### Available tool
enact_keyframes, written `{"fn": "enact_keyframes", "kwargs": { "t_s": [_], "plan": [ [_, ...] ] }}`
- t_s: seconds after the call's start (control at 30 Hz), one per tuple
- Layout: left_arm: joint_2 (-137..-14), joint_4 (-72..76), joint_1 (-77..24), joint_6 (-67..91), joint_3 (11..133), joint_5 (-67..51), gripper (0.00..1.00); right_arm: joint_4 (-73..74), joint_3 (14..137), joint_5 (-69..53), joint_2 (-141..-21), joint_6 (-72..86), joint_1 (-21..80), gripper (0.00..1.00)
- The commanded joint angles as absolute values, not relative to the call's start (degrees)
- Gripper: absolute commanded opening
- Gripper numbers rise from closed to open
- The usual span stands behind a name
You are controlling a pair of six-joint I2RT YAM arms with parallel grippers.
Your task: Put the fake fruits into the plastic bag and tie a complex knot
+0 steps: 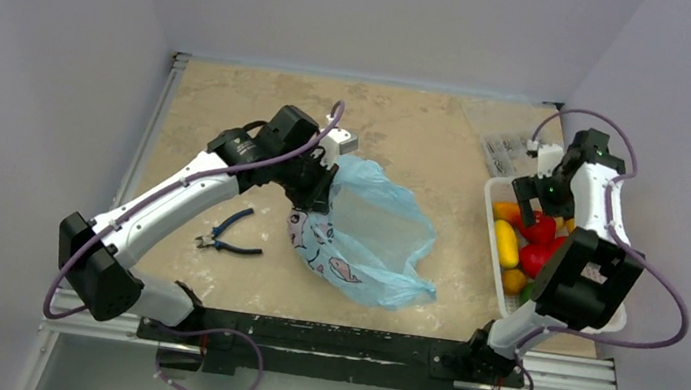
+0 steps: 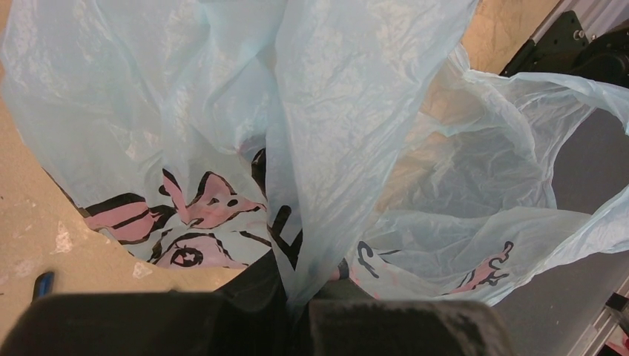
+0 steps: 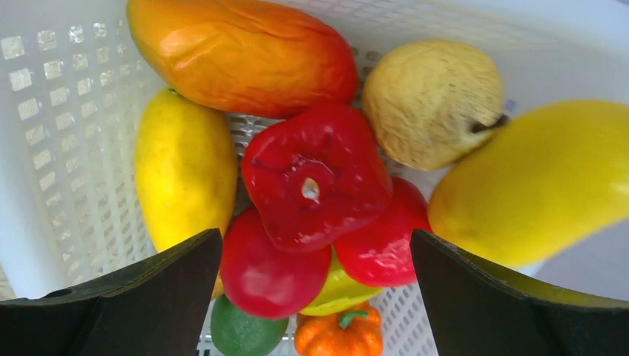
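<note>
Top external view: my left fingers [image 1: 316, 183] pinch the plastic bag [image 1: 370, 244] at its far-left end, and its long axis slants near-right across the counter [image 1: 430, 136]. My right fingers [image 1: 538, 194] hang spread wide over the fake fruits [image 3: 315, 178] in the white basket [image 3: 52, 111], at the right.

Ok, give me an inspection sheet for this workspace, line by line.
Surface: beige mottled tabletop, scuffed.
Job's things: translucent light-blue plastic bag lying open; glossy fake fruits in white slotted basket; no knot seen.
Clutter: blue-handled pliers; clear compartment box.
Grippers: left gripper shut on bag; right gripper open above fruits.
Cables: purple cables looped along both arms.
Surroundings: grey walls; nothing else seen.
</note>
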State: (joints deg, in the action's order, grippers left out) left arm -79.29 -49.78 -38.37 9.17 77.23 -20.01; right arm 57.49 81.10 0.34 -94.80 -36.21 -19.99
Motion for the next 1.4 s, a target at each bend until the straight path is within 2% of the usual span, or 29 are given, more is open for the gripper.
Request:
{"fn": "enact_keyframes", "kwargs": {
  "t_s": [0.0, 0.2, 0.43, 0.5, 0.6, 0.67, 0.8, 1.0, 1.2, 1.37],
  "plan": [
    [-77.4, -48.2, -38.4, 8.5, 77.2, -21.3, 0.0, 51.8, 77.3, 4.6, -95.4, -37.3, -17.3, 0.99],
    [-77.2, -48.3, -38.3, 8.2, 77.3, -21.6, 0.0, 45.2, 71.9, 7.5, -97.9, -38.2, -15.3, 0.98],
    [-77.3, -48.4, -38.4, 8.3, 77.7, -21.3, 0.0, 40.7, 68.9, 10.1, -98.6, -39.1, -14.5, 0.89],
    [-77.3, -48.3, -38.4, 8.6, 77.8, -21.4, 0.0, 41.3, 70.0, 8.6, -98.0, -39.2, -14.6, 0.81],
    [-77.3, -48.2, -38.4, 8.7, 77.9, -21.4, 0.0, 45.2, 73.8, 6.4, -95.9, -39.4, -14.7, 0.58],
    [-77.3, -48.4, -38.4, 8.7, 77.9, -21.5, 0.0, 49.5, 78.3, 2.3, -94.0, -39.3, -14.7, 0.5],
    [-77.2, -48.8, -38.2, 8.6, 77.7, -22.6, 0.0, 62.2, 90.6, -8.8, -92.6, -38.8, -14.3, 0.46],
    [-77.8, -48.7, -36.7, 10.1, 77.6, -27.7, 0.0, 78.7, 104.2, -36.3, -90.1, -38.6, -8.8, 0.45],
    [-79.1, -48.7, -35.5, 12.4, 78.8, -32.4, 0.0, 78.4, 102.6, -52.6, -83.1, -37.2, 2.3, 0.43],
    [-80.0, -47.8, -33.9, 14.9, 78.7, -37.6, 0.0, 78.7, 98.1, -57.1, -78.8, -39.8, 10.3, 0.41]
  ]
}}
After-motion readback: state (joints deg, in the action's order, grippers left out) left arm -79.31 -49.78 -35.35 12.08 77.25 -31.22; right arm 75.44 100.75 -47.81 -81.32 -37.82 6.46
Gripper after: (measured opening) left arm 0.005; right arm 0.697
